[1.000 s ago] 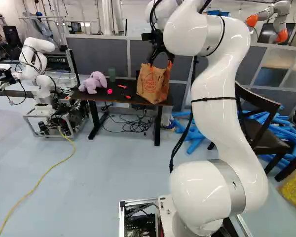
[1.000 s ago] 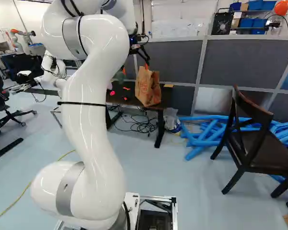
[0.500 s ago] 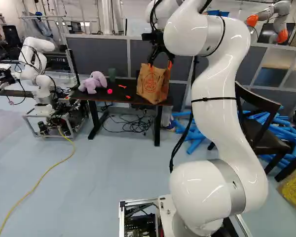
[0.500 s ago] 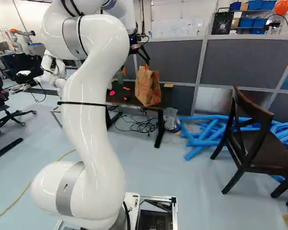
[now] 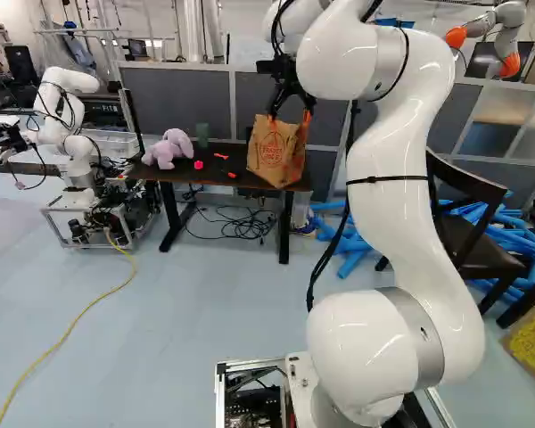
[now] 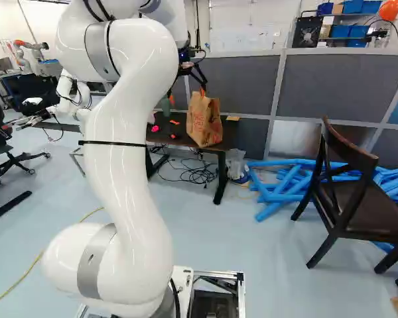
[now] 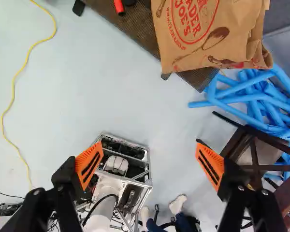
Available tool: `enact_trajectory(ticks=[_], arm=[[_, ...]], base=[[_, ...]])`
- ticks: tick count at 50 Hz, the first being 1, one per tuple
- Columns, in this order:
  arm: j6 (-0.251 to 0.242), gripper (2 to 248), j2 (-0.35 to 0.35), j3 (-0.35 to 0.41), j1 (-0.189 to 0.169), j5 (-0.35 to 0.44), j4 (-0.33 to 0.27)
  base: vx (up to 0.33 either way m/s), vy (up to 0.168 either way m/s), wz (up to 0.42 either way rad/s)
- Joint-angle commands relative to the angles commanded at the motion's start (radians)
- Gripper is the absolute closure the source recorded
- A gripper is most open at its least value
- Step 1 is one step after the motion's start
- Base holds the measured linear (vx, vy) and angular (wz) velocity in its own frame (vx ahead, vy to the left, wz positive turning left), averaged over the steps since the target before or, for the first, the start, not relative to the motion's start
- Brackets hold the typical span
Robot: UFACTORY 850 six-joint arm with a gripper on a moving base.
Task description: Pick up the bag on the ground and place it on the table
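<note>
I see a dark table (image 5: 209, 179) carrying an upright paper bag (image 5: 273, 154) at its right end in my left base view. At the other end sits a purple soft toy (image 5: 166, 150); between them I make out a small pink thing (image 5: 198, 165) and small red-orange things (image 5: 231, 175).

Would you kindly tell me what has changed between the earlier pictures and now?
Nothing clearly moved, and nothing was visibly taken hold of or let go. As before, the bag stands on the table, with the gripper above it, its fingers now wide open and not gripping it. The base and the purple plush toy also stayed put.
</note>
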Motion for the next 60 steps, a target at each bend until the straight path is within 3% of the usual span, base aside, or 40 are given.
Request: enact_trajectory(ticks=[30, 60], arm=[[0.022, 3, 0.053, 0.116, 0.000, 0.134, 0.002], [0.061, 3, 0.146, 0.321, -0.001, 0.370, 0.005]], base=[[0.000, 0.000, 0.000], [0.000, 0.000, 0.000]])
